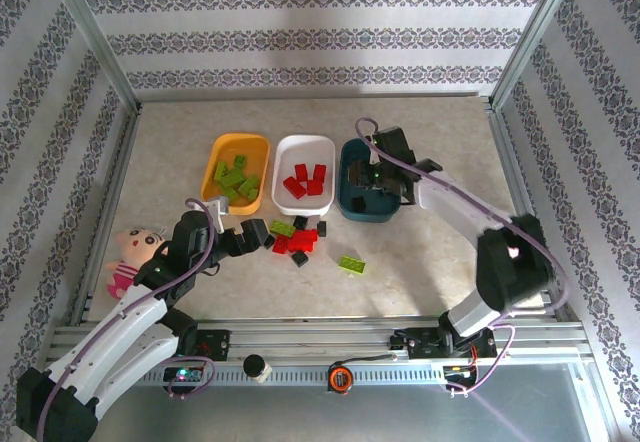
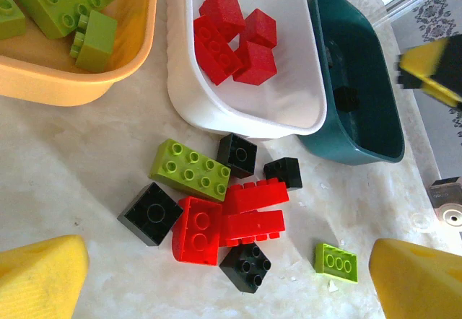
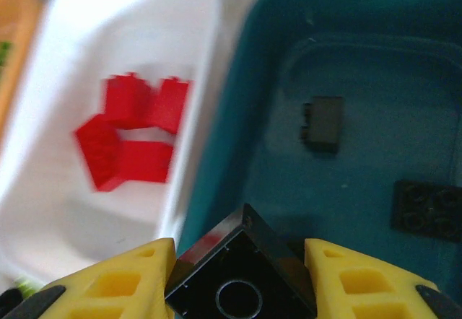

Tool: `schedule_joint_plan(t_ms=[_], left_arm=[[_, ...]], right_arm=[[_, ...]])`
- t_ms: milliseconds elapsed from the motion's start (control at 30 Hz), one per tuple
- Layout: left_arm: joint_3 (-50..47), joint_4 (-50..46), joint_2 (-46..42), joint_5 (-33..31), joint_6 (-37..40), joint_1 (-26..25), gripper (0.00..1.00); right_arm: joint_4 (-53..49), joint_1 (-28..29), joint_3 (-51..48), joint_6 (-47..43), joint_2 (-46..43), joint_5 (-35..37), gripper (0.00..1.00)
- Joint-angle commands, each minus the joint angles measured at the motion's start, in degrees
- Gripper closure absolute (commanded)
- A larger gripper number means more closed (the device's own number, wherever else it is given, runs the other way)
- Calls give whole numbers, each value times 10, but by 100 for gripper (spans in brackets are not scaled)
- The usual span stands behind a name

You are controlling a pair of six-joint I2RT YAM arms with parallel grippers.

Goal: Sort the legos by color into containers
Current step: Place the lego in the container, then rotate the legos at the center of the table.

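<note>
1. Counter (image 1: pixel 430 272): beige, marbled, matte; also seen in the left wrist view (image 2: pixel 65 182).
2. Doll (image 1: pixel 128 254): pink-and-cream cartoon figure, at the counter's near-left corner, just beside the left wall.
3. Walls (image 1: pixel 300 37): wallpaper in pale bands with dark floral stripes, on three sides.
4. Frame posts (image 1: pixel 95 42): bare metal, slanting up from the far corners.
5. Rail (image 1: pixel 330 334): ribbed metal, along the near edge.
6. Knob (image 1: pixel 258 367): small, round, black and white, on the rail.
7. Orange-and-black round item (image 1: pixel 341 378): on the rail, kind unclear.
</note>
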Motion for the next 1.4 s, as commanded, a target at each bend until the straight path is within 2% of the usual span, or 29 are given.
schedule_joint_plan(t_ms=[0,67,167,267,467,667,867,1133,1367], left_arm=[[-9,9,-4,5,-8,-4,0],[-12,8,-2,6,-9,-4,0],[-15,9,-4,5,-11,-4,0],[-16,9,-4,7,-10,-4,0],[-11,-1,0,10,7,-4,0],[17,-17,75,32,41,-13,15],[66,-42,197,-97,95,-95,18],[103,3,335,-112,126,-101,29],[91,29,352,-166,127,-97,34]], right_arm=[[-7,-11,34,1,47,-2,68],[-8,-11,47,1,65,2,60],[-16,-12,66,0,75,7,41],[-23,-11,73,-2,55,5,34],[-20,13,16,-6,-45,-1,32],[11,78,-97,0,-149,6,31],[31,102,-168,22,-193,4,31],[38,102,-194,22,-209,13,31],[41,100,-201,20,-210,9,31]])
